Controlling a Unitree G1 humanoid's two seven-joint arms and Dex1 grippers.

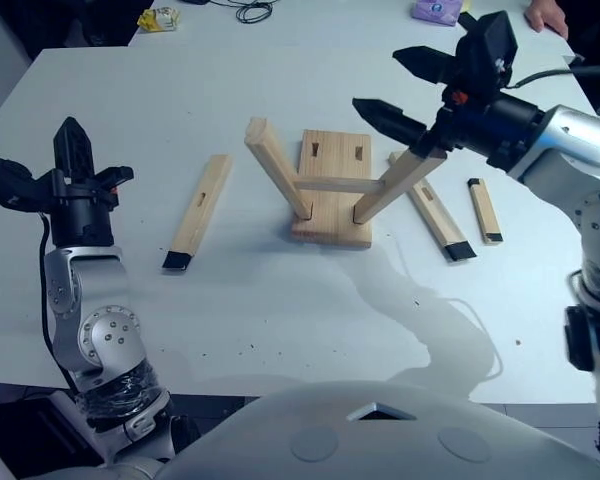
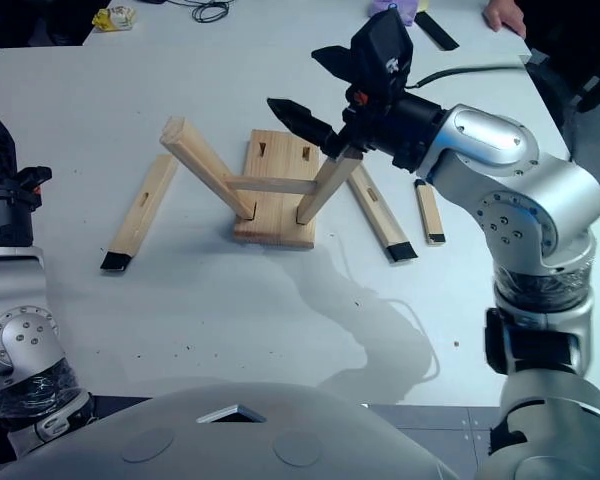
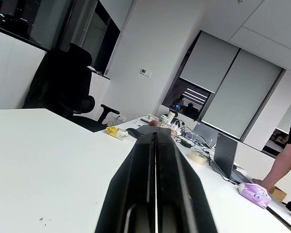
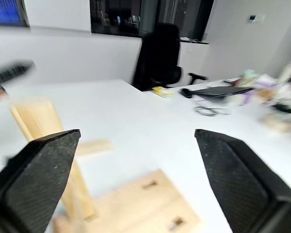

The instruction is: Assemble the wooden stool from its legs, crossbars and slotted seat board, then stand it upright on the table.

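The slotted seat board (image 1: 330,205) lies flat mid-table. Two legs stand slanted in it, the left leg (image 1: 277,165) and the right leg (image 1: 400,185), joined by a crossbar (image 1: 338,184). My right gripper (image 1: 405,90) is open just above the right leg's top end, with nothing between its fingers (image 4: 43,174). A loose leg (image 1: 198,210) lies left of the board. Another loose leg (image 1: 432,215) and a short crossbar (image 1: 484,208) lie to its right. My left gripper (image 1: 72,150) is shut, empty and pointing up at the table's left side.
At the table's (image 1: 280,320) far edge are a yellow item (image 1: 158,18), cables (image 1: 252,10), a purple packet (image 1: 438,10) and a person's hand (image 1: 548,15). Bare tabletop lies in front of the board.
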